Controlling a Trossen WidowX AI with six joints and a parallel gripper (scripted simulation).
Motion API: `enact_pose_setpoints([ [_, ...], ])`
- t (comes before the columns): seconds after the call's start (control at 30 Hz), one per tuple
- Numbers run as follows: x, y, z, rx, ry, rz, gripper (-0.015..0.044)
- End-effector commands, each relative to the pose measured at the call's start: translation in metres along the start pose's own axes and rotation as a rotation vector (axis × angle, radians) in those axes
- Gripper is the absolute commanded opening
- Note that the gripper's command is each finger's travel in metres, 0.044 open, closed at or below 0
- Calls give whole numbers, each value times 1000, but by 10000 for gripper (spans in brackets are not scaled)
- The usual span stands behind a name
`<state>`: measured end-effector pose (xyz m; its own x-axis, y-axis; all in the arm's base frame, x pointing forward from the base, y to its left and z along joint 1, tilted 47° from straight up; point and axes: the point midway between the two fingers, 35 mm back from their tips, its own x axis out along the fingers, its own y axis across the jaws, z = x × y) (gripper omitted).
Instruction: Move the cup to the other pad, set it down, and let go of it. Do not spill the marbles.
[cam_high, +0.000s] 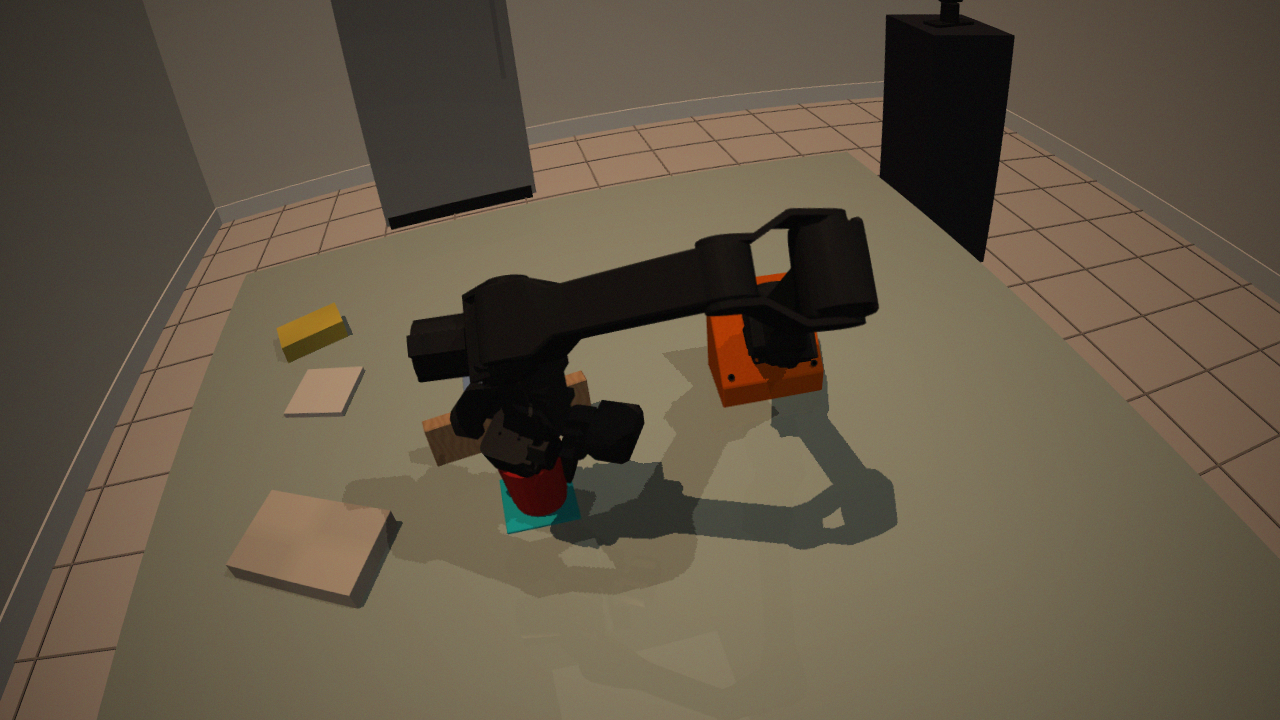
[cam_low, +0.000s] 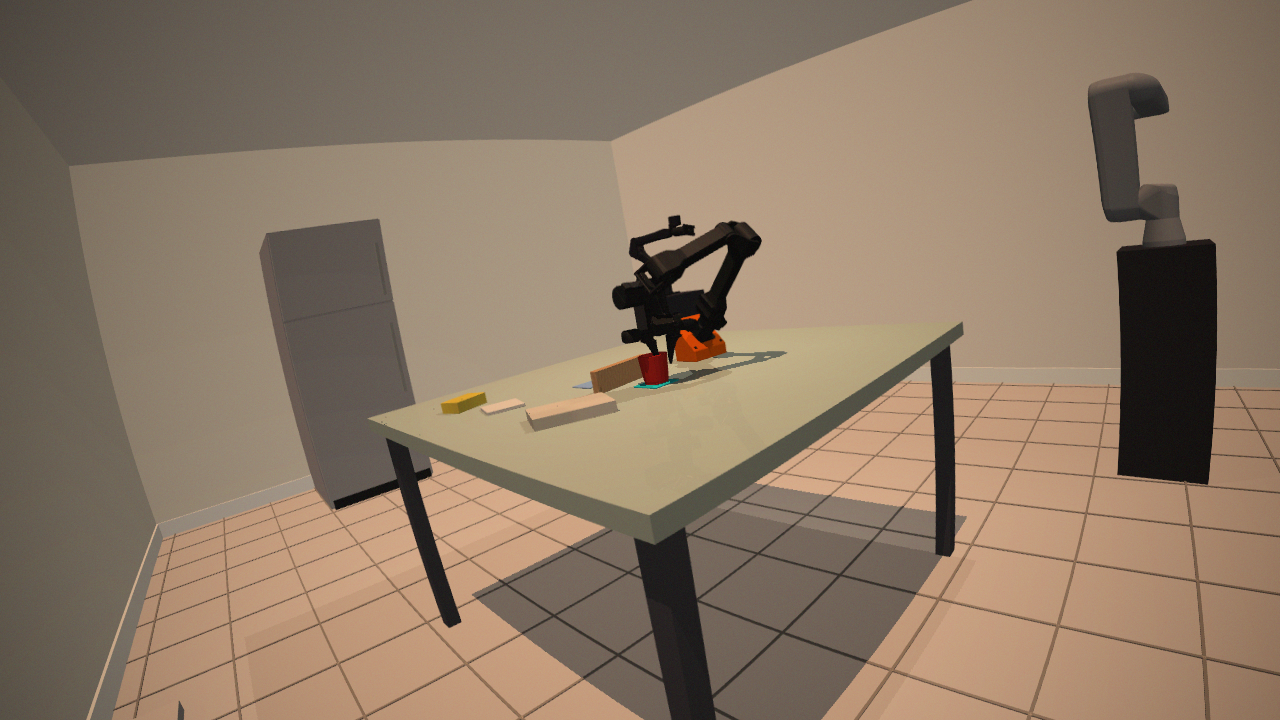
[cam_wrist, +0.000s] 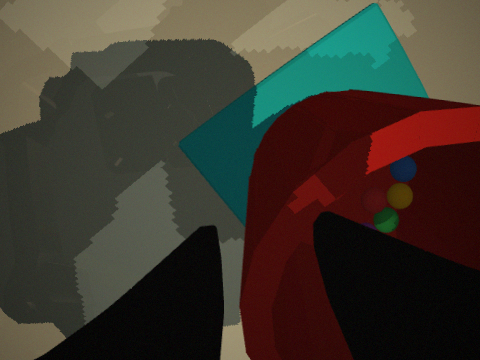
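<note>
Table (cam_low: 805, 394): pale green top, dark legs, standing on a tan tiled floor (cam_low: 1074, 582).
Yellow block (cam_high: 311, 330): near the table's far left edge.
Small pale tile (cam_high: 324, 391): flat, just beside the yellow block.
Large beige slab (cam_high: 308, 542): flat, nearer the front left.
Wooden block (cam_low: 612, 375): brown, on edge, mid-table.
Grey refrigerator (cam_low: 335, 349): against the back wall.
Black pedestal (cam_low: 1163, 358): on the floor beside the table, bearing a grey arm (cam_low: 1129, 152).

Wood block (cam_high: 444, 437) crowds cup (cam_high: 535, 490) behind; front side free.
</note>
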<state>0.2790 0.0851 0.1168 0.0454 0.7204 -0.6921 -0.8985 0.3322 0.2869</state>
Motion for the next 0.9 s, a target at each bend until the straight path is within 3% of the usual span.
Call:
enact_pose_setpoints([
  [0.0,-1,0,0,-2,1,1,128],
  [0.87,-34,-2,-1,1,0,1,128],
])
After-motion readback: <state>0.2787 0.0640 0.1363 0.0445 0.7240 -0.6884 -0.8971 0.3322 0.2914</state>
